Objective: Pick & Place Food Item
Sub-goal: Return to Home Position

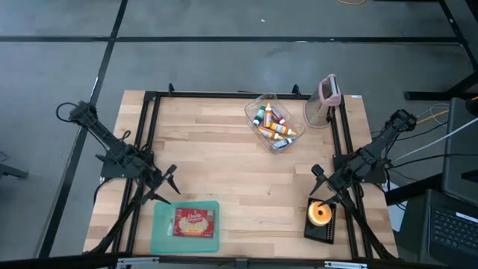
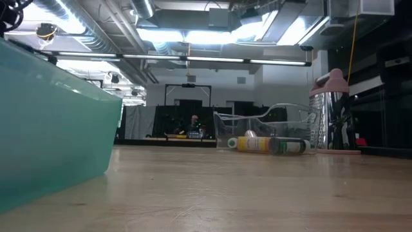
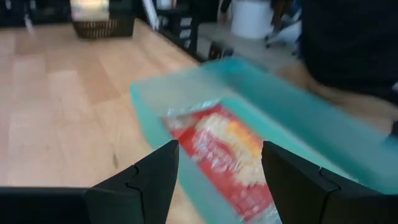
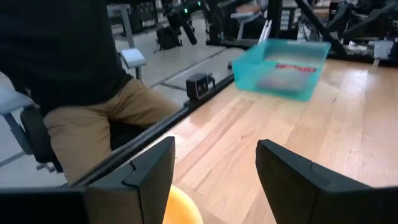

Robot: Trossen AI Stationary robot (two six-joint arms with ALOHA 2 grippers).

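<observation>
You see food coloring bottles (image 1: pixel 275 127) lying inside transparent bin (image 1: pixel 252 107), upper centre of high view: placing looks finished. Left gripper (image 1: pixel 167 185) lower left, right gripper (image 1: pixel 320 182) lower right, both partly open, holding nothing. Only parking arms remains, by my judgement.

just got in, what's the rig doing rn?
Nothing is held at this moment. The left pincer is open near the teal plastic tray, which holds a red snack packet. The right pincer is open beside the orange ring on a black base. The small food colouring bottles lie in the transparent plastic bin at the table's far side, next to a pink-handled metal grater.
</observation>
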